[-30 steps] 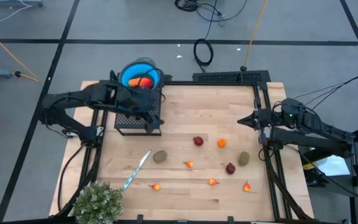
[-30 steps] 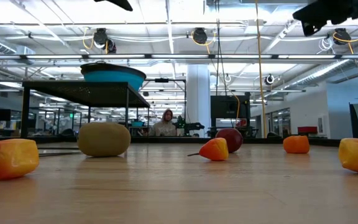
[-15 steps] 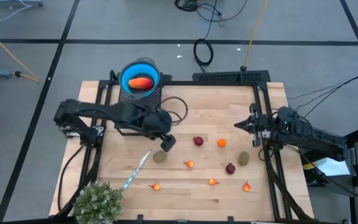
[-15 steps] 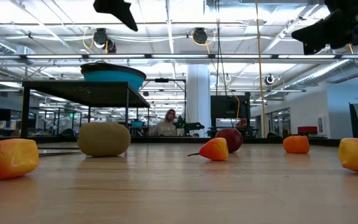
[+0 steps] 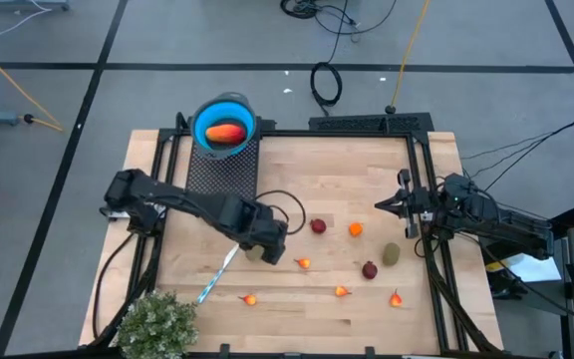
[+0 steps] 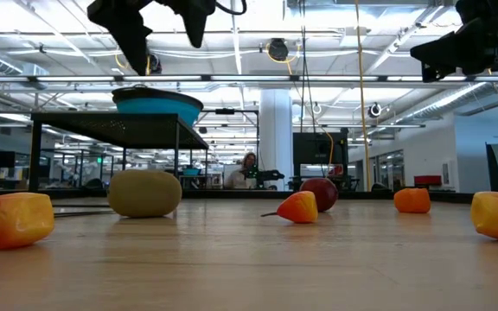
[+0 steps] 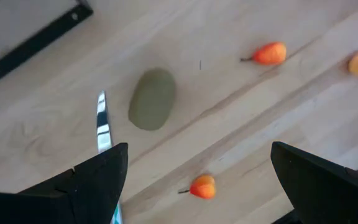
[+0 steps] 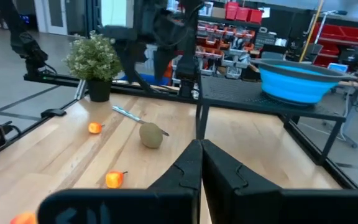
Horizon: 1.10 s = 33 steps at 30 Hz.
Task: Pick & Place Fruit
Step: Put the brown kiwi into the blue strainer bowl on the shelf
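Even, bright overhead lighting is provided by ceiling strip lights (image 6: 232,52), which appear glared in the low view; only soft shadows are cast on the table (image 5: 317,179), and foreground fruit (image 6: 11,220) is rendered slightly blurred.

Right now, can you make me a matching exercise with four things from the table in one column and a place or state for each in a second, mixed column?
Column one:
1. blue bowl
2. left gripper
3. right gripper
4. plant

Column two:
A. shut, at the table's right side
B. at the table's front left corner
C. on the black mesh stand, with a red-orange fruit inside
D. open, above the olive-brown fruit beside the knife

Pairs: 1-C, 2-D, 3-A, 4-B
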Tool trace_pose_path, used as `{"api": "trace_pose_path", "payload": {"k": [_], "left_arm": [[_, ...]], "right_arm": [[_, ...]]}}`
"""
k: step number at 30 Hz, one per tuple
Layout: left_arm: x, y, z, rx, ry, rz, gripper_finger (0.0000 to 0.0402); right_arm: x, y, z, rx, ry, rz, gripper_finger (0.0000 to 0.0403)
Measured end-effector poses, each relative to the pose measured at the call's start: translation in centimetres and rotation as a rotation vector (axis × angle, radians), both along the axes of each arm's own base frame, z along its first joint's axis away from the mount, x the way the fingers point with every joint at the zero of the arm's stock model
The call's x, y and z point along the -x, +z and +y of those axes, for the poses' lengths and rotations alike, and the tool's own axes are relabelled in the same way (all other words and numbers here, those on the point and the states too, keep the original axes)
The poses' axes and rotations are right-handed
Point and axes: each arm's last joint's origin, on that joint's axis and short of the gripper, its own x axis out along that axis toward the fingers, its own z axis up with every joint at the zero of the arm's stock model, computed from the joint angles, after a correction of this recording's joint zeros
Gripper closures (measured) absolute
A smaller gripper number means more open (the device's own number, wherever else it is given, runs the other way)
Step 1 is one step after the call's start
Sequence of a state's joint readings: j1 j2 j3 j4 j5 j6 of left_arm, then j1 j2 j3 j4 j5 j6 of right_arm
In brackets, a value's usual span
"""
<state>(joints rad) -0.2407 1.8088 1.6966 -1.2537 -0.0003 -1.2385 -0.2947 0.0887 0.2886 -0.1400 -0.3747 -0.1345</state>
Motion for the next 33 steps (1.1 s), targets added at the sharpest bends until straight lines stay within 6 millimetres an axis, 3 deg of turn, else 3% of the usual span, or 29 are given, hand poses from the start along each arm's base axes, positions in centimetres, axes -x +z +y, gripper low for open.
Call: {"api": "trace_pose_path", "payload": {"k": [6,21,28,33], "left_arm": [[-0.5,-1.4,-1.1,-0.02,-0.069,0.041,0.0009],[-2.0,-6.0,-1.2,-0.083,-0.266,0.213,0.0009],[-1.6,-7.3,-1.0,-0.115,-0.281,0.278,0.0009],[-0.8,-9.5,-0.9,-0.098,-0.281,0.336,0.0009]], "right_arm": [[0.0,0.0,0.0,-0.012,-0.002,0.0,0.0403],[0.0,0.0,0.0,-0.018,-0.002,0.001,0.0403],[0.0,0.0,0.0,-0.018,-0.002,0.001,0.0403],[0.0,0.0,0.0,-0.019,-0.003,0.001,0.0403]]}}
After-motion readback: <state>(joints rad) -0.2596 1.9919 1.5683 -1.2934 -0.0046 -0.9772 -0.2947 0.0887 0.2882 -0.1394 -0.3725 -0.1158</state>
